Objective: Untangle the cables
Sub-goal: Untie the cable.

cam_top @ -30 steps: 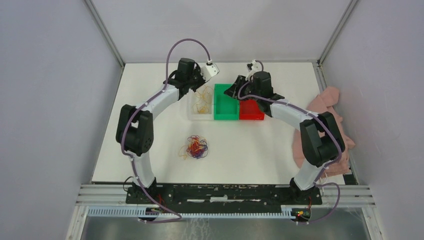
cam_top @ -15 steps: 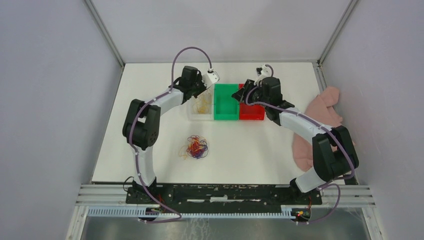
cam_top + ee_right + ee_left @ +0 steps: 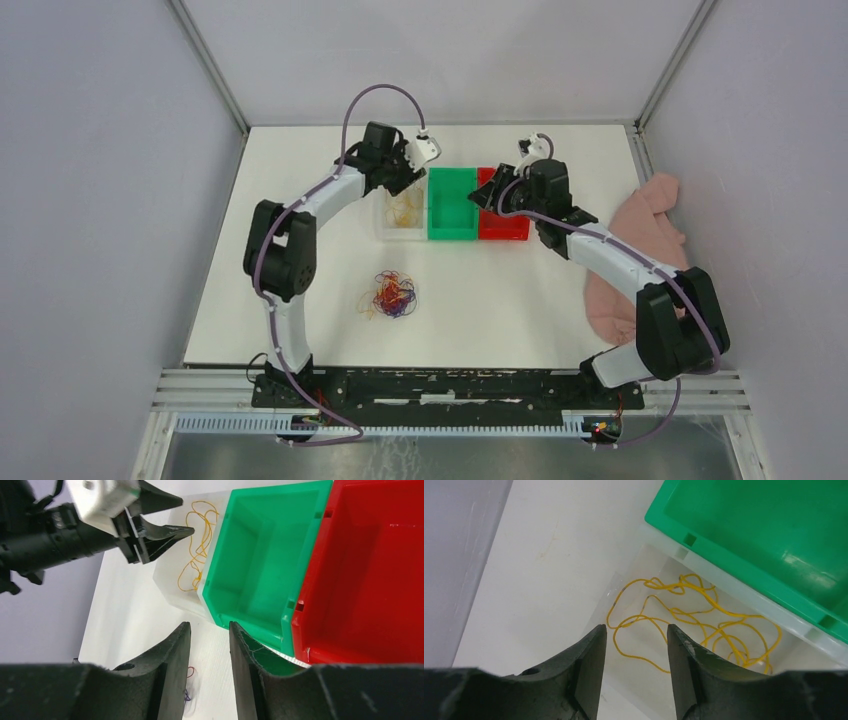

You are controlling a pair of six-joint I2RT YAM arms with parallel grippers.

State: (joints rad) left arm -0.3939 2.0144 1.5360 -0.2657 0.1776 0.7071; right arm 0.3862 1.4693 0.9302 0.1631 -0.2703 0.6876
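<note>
A tangle of red, yellow and dark purple cables [image 3: 392,295] lies on the white table in front of the bins. A loose yellow cable [image 3: 684,583] lies in the clear bin [image 3: 385,232]. My left gripper [image 3: 403,180] hovers over that bin's far end, open, with nothing between its fingers; the wrist view shows the left gripper [image 3: 636,627] just above the yellow cable. My right gripper [image 3: 487,192] hangs over the seam of the green and red bins, open and empty. In its own view the right gripper [image 3: 210,625] faces the table, a scrap of the cables [image 3: 187,680] behind one finger.
A green bin [image 3: 452,205] stands between the clear bin and a red bin [image 3: 503,222]; both show nothing inside. A pink cloth [image 3: 650,250] lies at the table's right edge. Grey walls close in the left, back and right sides.
My left gripper has gone from shut to open over the clear bin. The right gripper has drifted right, from over the green bin toward the red one.
</note>
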